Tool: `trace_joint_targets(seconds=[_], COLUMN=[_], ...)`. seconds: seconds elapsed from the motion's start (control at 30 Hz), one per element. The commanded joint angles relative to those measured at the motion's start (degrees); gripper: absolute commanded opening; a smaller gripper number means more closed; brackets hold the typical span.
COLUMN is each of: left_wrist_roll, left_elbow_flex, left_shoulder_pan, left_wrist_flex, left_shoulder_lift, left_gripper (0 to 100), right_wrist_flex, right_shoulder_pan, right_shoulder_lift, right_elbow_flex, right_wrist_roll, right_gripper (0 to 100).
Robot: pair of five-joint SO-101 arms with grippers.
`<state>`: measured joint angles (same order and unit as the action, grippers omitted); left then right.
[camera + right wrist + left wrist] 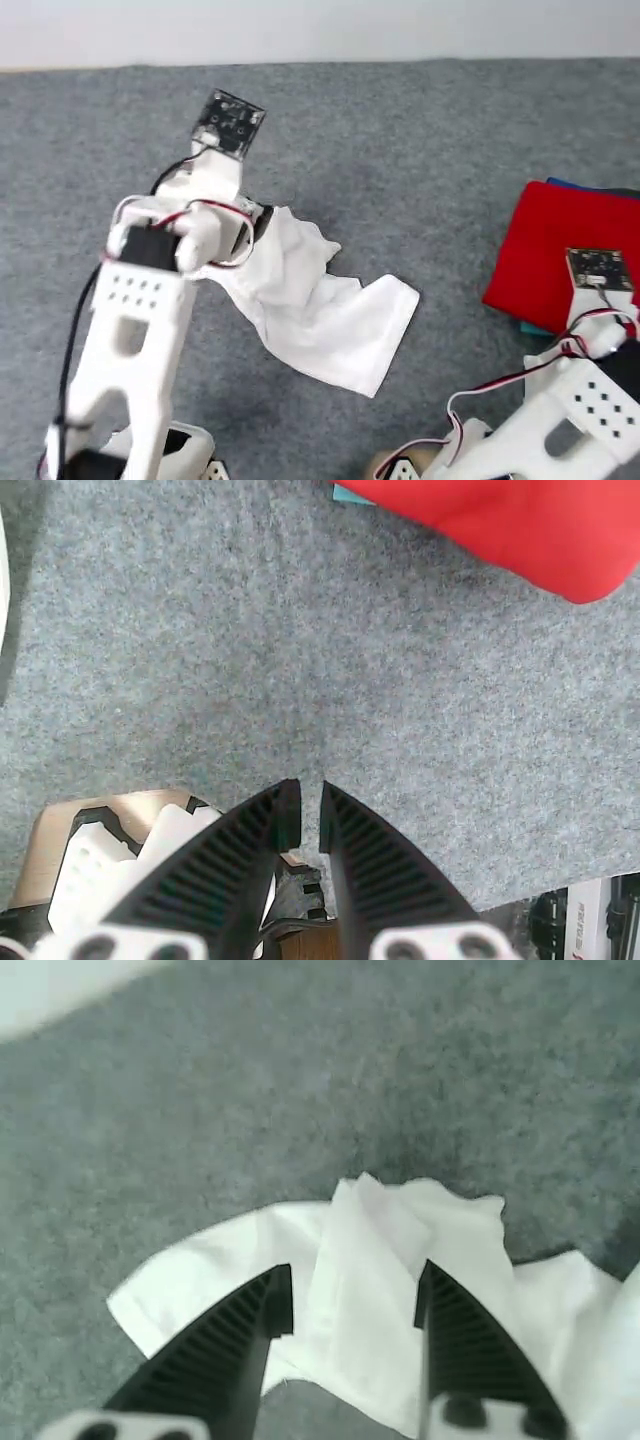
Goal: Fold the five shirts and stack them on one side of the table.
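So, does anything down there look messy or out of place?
Yes, the white shirt: it lies crumpled and askew in the middle, one end bunched up below the open jaws of the left gripper. The red shirt on the right lies flat and squared by comparison.

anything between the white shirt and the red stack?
Nothing. In the high view, a bare stretch of gray table cover separates the white shirt from the red-topped stack. The two lie apart.
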<state>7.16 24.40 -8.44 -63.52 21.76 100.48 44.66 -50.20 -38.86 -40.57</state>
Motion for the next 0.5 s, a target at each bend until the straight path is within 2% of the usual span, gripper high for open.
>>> trace_joint_targets(seconds=[0.0, 0.47], left_wrist_roll=[-0.4, -0.2], left_elbow_flex=[-6.0, -32.7], left_shoulder_pan=[0.4, 0.4], left_wrist_flex=[1.3, -7.6], left_shoulder_lift=[-8.1, -43.7], left_gripper=[21, 21], right_wrist_flex=[2.3, 2.3], right_shoulder_pan=[0.7, 0.7], right_shoulder_lift=[-0.7, -0.7], right_elbow_flex=[0.4, 0.3], right_wrist_roll=[-0.4, -0.2], right_gripper=[5.0, 5.0])
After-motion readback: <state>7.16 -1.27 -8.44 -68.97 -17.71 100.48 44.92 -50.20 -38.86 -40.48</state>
